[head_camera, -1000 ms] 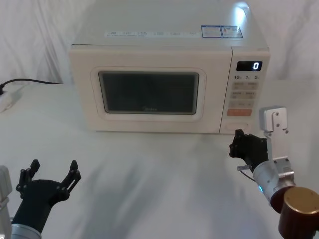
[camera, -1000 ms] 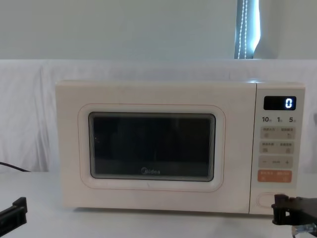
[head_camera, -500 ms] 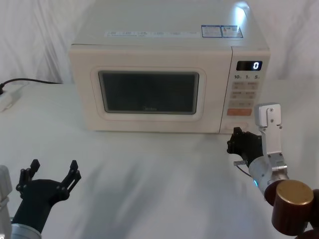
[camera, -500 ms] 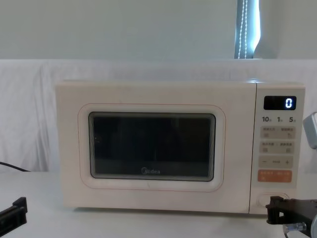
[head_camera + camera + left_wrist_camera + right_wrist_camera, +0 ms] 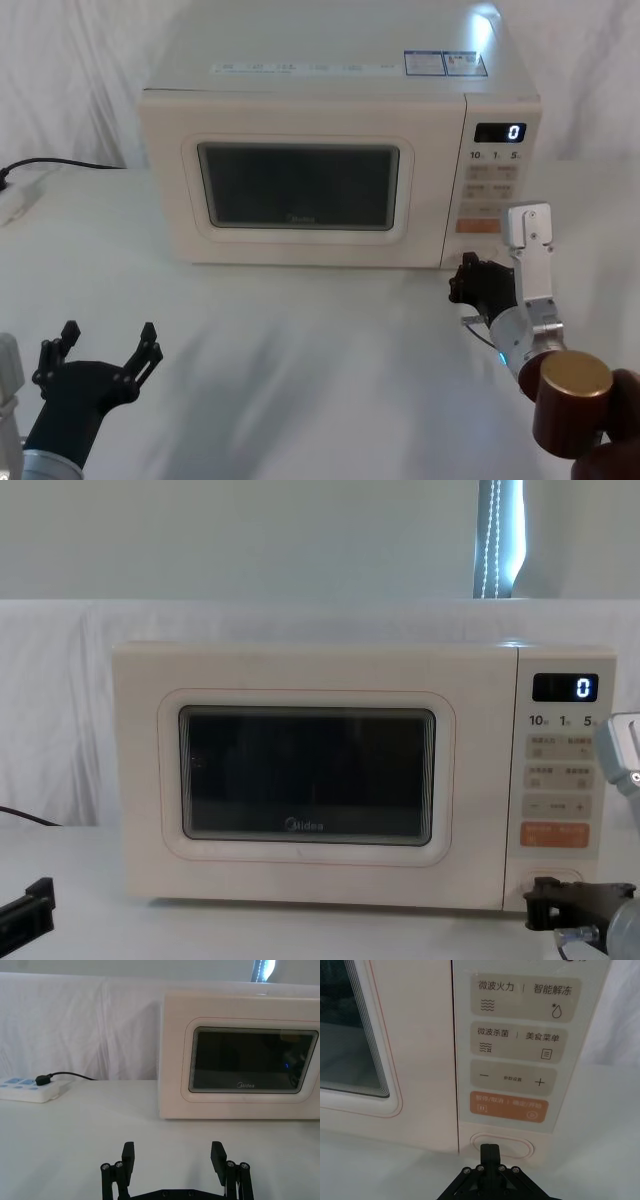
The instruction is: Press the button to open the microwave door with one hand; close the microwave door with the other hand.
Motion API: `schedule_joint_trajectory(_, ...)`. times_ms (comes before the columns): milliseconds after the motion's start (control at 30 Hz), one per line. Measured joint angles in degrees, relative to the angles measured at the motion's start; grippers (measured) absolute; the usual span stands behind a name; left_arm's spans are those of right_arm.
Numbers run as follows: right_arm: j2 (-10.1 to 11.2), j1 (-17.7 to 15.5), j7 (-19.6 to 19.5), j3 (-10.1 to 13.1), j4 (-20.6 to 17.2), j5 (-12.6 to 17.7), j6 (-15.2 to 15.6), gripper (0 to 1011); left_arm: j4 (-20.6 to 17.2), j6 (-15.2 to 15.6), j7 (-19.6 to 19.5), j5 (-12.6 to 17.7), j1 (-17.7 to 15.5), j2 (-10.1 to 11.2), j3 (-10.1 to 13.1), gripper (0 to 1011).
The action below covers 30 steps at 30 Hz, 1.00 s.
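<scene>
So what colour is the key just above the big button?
Orange key, clearest in the right wrist view.

the head view looks down from above and in front of the microwave, taking in its top and whole front. the chest view sits lower, square to the microwave door. the left wrist view looks across the table from farther off, toward the door's window. the right wrist view is very near the control panel, which the head and chest views also show.

Light: rather dim, uneven, from behind at the right
Glare: white patch on microwave top, right rear corner
Shadows: soft, faint on table
Focus: soft in the head view
</scene>
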Motion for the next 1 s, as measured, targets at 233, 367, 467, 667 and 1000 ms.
schedule_joint_trajectory(233, -0.24, 1.36, -0.24, 0.28, 1.92, -0.21, -0.45, 0, 0.0, 0.0, 0.0, 0.0, 0.0, 0.0, 0.0, 1001)
schedule_joint_trajectory(367, -0.26, 1.79, -0.38, 0.53, 2.49, -0.27, -0.5, 0, 0.0, 0.0, 0.0, 0.0, 0.0, 0.0, 0.0, 1001)
schedule_joint_trajectory(467, -0.26, 1.91, -0.45, 0.71, 2.72, -0.27, -0.53, 0, 0.0, 0.0, 0.0, 0.0, 0.0, 0.0, 0.0, 1001)
schedule_joint_trajectory(667, -0.38, 1.91, -0.62, 1.13, 2.87, -0.3, -0.56, 0, 0.0, 0.0, 0.0, 0.0, 0.0, 0.0, 0.0, 1001)
schedule_joint_trajectory(1000, -0.55, 1.6, -0.95, 1.58, 2.55, -0.44, -0.43, 0, 0.0, 0.0, 0.0, 0.0, 0.0, 0.0, 0.0, 1001)
